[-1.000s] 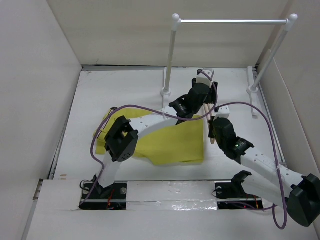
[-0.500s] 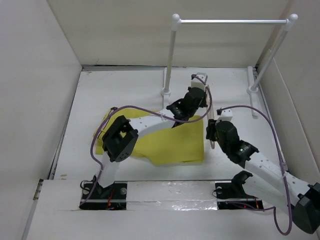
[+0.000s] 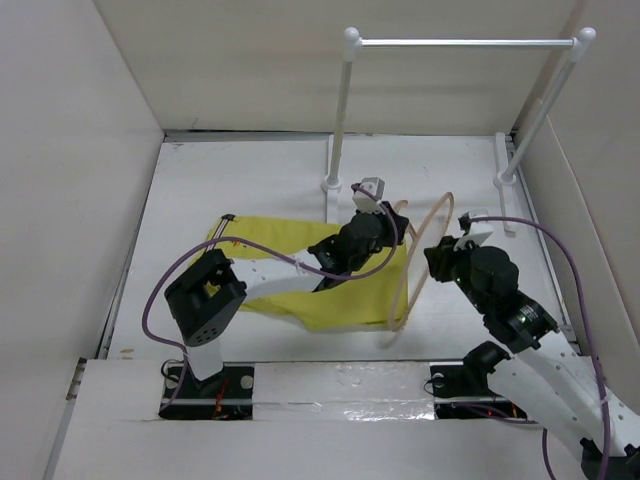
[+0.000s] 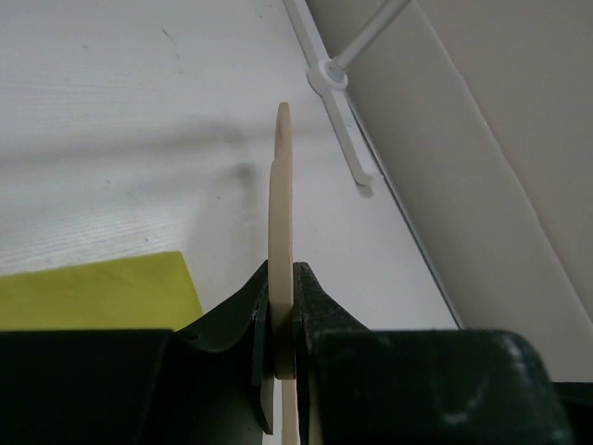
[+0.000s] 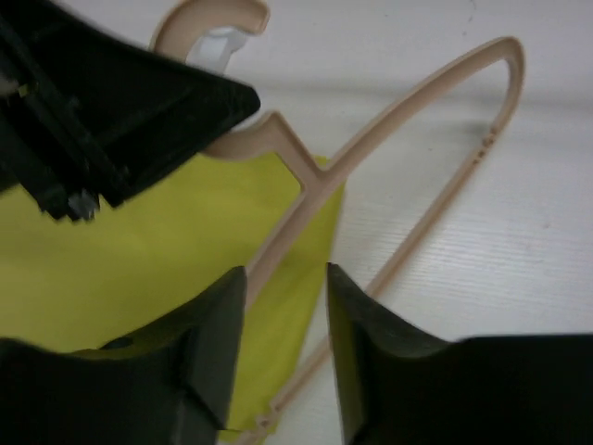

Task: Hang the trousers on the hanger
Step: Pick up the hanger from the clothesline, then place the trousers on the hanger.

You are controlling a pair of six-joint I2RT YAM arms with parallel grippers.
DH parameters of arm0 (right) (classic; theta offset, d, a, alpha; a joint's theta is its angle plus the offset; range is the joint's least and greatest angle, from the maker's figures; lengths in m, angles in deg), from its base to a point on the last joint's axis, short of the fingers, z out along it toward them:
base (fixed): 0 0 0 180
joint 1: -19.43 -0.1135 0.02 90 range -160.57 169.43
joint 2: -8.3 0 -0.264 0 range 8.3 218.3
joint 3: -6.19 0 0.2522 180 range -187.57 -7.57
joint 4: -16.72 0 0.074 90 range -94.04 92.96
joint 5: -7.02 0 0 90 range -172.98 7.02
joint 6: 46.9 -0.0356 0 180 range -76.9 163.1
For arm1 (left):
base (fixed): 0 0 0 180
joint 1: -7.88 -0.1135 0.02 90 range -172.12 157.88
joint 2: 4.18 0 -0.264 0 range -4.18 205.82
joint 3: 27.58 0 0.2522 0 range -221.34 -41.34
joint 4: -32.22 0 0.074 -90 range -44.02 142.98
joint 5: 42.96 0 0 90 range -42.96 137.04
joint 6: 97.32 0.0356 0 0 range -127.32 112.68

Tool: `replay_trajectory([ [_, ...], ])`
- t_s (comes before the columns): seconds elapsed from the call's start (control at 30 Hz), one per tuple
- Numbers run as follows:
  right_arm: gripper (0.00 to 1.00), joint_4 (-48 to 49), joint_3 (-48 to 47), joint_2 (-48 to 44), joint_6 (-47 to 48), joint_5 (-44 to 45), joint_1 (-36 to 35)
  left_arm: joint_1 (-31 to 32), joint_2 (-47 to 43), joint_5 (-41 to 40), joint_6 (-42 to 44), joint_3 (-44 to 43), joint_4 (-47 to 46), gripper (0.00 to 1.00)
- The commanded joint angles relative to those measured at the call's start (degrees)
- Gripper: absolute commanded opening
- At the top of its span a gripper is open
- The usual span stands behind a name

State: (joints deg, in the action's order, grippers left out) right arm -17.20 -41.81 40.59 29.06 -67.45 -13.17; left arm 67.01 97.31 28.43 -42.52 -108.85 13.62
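The yellow-green trousers [image 3: 340,305] lie flat on the white table, partly under my left arm. They also show in the left wrist view [image 4: 93,297] and the right wrist view [image 5: 139,250]. The pale beige hanger [image 3: 446,200] stands tilted off the table at the trousers' right edge. My left gripper [image 3: 390,220] is shut on the hanger [image 4: 281,185] near its hook, seen edge-on between the jaws [image 4: 281,306]. My right gripper [image 3: 437,255] hovers just right of the hanger [image 5: 408,109], its jaws [image 5: 285,278] open, with nothing between them.
A white rail stand [image 3: 460,43] rises at the back of the table, one foot [image 4: 347,139] close beyond the hanger. White walls close in the left, back and right sides.
My left gripper has shut on the hanger and drawn it nearer. The right gripper has let go of it and risen.
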Motion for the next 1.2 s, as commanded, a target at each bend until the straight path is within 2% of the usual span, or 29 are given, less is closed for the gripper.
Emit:
replay_trajectory([
  [0.0, 0.27, -0.15, -0.57, 0.84, 1.82, -6.11, 1.92, 1.42, -5.42, -1.15, -8.11, 5.35, -11.12, 0.0],
  [0.07, 0.05, 0.38, 0.05, 2.77, 1.48, -9.1, 3.5, 2.21, -6.56, -2.3, -12.6, 9.47, -13.51, 0.0],
  [0.13, 0.0, 1.62, 1.19, 4.0, 1.21, -11.39, 4.29, 3.7, -7.01, -5.28, -14.54, 11.68, -16.23, 0.0],
  [0.33, 0.0, 5.92, 6.89, 2.42, -0.45, -13.67, 5.97, 7.48, -6.75, -14.43, -17.88, 19.07, -21.6, 0.0],
  [0.53, 0.0, 13.91, 12.7, 7.51, -0.99, -19.38, 7.55, 7.49, -3.67, -19.26, -16.66, 22.15, -25.47, 0.0],
  [0.63, 0.08, 16.29, 12.79, 13.48, 0.06, -20.54, 9.04, 7.49, -3.06, -22.16, -14.29, 22.42, -25.74, 0.0],
  [0.67, 0.13, 17.69, 12.97, 14.72, 0.5, -21.67, 9.91, 7.49, -2.97, -22.69, -13.76, 22.42, -25.82, 0.0],
  [0.7, 0.15, 21.97, 13.67, 15.95, 0.68, -22.55, 10.45, 7.49, -2.88, -23.74, -13.23, 22.42, -26.17, 0.0],
  [0.8, 0.24, 26.21, 13.67, 21.3, 1.3, -25.37, 12.2, 7.49, -2.53, -24.63, -10.86, 21.89, -26.09, 0.0],
  [0.97, 0.4, 30.17, 12.53, 31.14, 1.39, -25.99, 13.44, 5.3, -1.04, -22.35, -11.73, 22.24, -25.47, 0.0],
  [1.17, 0.44, 34.66, 12.44, 37.05, 0.51, -25.81, 13.44, 4.67, -0.42, -20.77, -11.56, 22.77, -25.3, 0.0],
])
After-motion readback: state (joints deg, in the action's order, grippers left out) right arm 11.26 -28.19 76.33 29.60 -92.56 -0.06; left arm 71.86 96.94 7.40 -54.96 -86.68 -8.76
